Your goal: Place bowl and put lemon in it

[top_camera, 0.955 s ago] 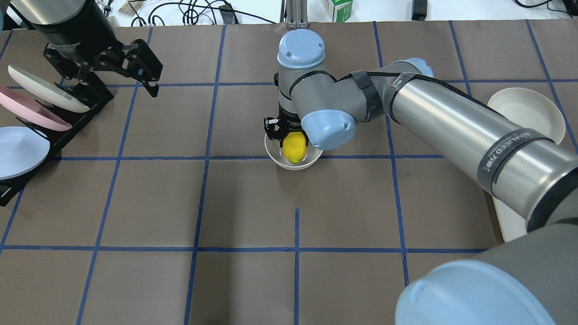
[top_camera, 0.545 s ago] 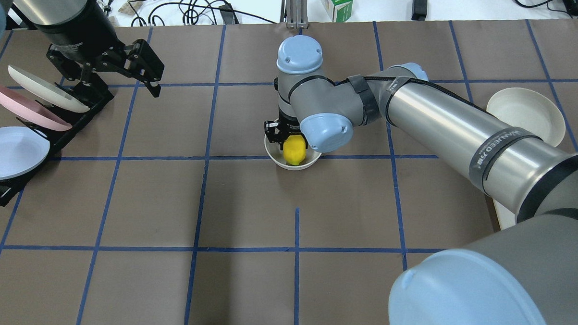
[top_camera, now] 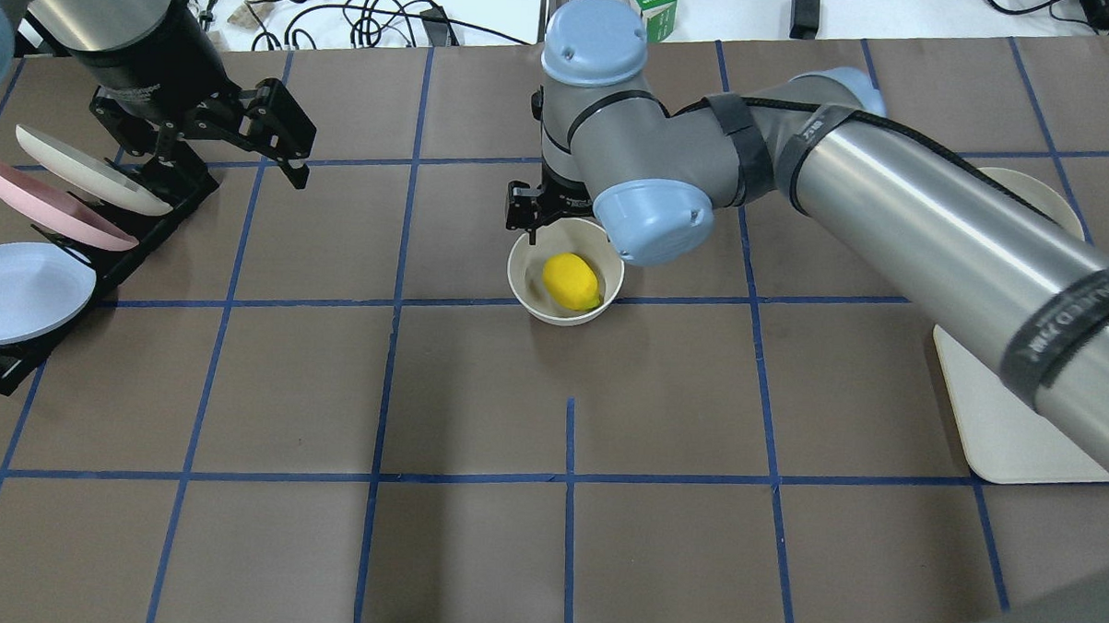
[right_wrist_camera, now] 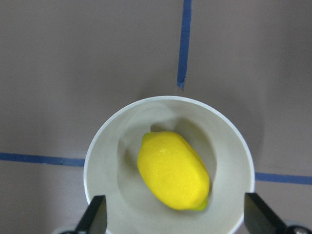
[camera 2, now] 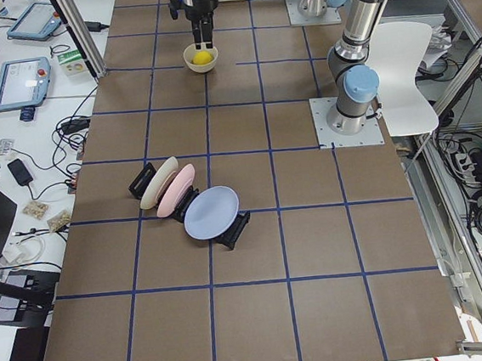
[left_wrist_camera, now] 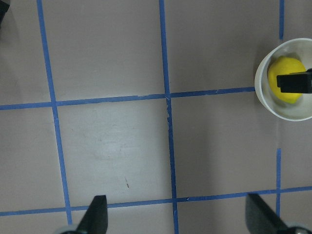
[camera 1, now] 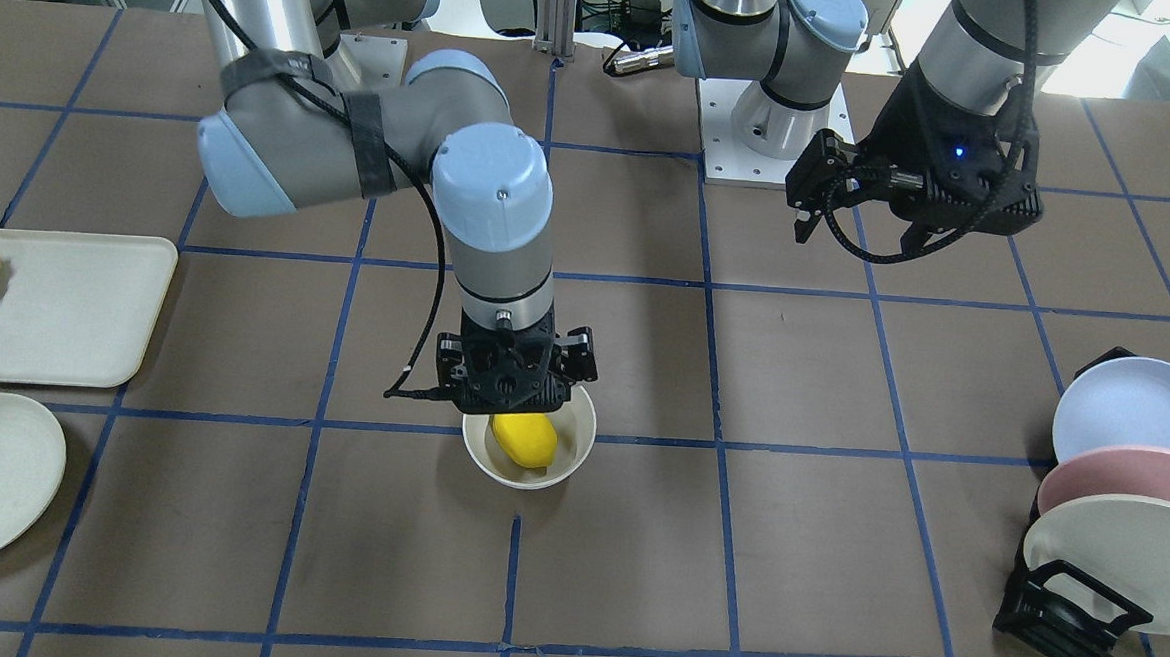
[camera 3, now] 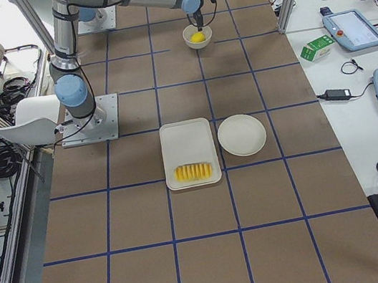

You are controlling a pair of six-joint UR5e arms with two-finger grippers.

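Our right gripper point(camera 1: 514, 397) hangs spread wide and empty over the bowl point(right_wrist_camera: 168, 100); we cannot tell how high it clears the rim. The lemon point(right_wrist_camera: 173, 170) lies inside, on the bowl's floor. We judge the danger lies in the retreat: moving sideways before lifting could hook a finger on the rim, dragging or tipping the bowl and spilling the lemon. Our left gripper point(top_camera: 274, 140), also spread and empty, hangs well apart by the plate rack point(top_camera: 166, 210)

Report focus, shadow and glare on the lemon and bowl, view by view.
Right wrist view: lemon sharp and evenly lit, soft shadows around it inside the bowl, no glare. Overhead view: both crisp. Exterior left view: both tiny, detail lost.
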